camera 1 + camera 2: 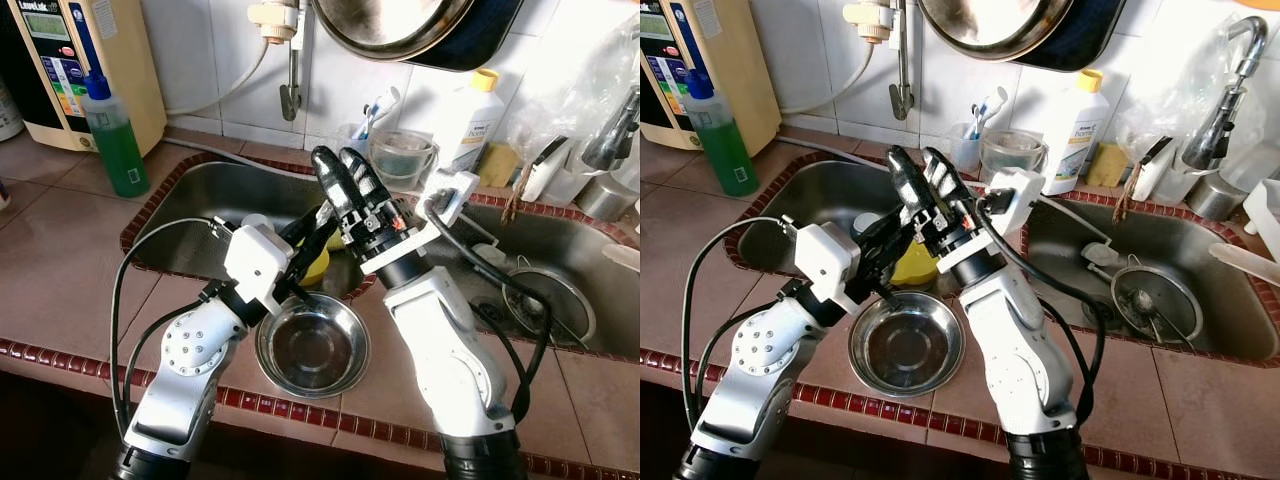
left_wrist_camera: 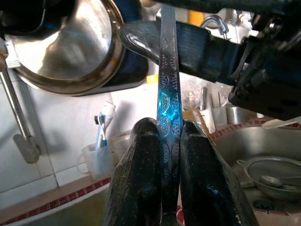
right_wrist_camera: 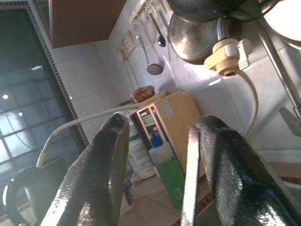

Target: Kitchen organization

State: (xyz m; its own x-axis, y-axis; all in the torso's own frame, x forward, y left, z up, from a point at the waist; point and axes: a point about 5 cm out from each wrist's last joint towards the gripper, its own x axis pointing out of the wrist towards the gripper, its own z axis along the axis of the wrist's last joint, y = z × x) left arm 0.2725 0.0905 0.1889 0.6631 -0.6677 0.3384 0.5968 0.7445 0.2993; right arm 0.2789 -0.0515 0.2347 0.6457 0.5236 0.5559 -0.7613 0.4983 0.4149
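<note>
Our two silver arms reach up from the bottom of what we see, and a round steel bowl (image 1: 312, 345) sits between them on the brown tiled counter (image 1: 70, 270), right at the front edge of the sink (image 1: 200, 200).

Our left gripper (image 2: 164, 127) is squeezed tight on a thin metal handle (image 2: 168, 70) with little leaf shapes on it. The handle sticks out past the fingertips and points up toward our right gripper (image 3: 162, 127).

Our right gripper is held up over the middle of the sink, pointing at the wall. Its two black fingers are spread apart. In the right wrist view, the thin handle (image 3: 190, 179) lies against the inside of one finger, and the other finger does not touch it.

Something yellow (image 1: 318, 265) lies in the left side of the sink, just behind the bowl. A round strainer (image 1: 545, 300) sits in the right side of the sink.

A green bottle (image 1: 115, 135) stands on the counter at the left, beside a cream water machine (image 1: 80, 60). Behind the sink we see a cup of toothbrushes (image 1: 365, 125), a clear tub (image 1: 402, 155) and a white bottle (image 1: 472, 120) with a yellow cap. A big pan (image 1: 390, 25) hangs on the wall above them.
</note>
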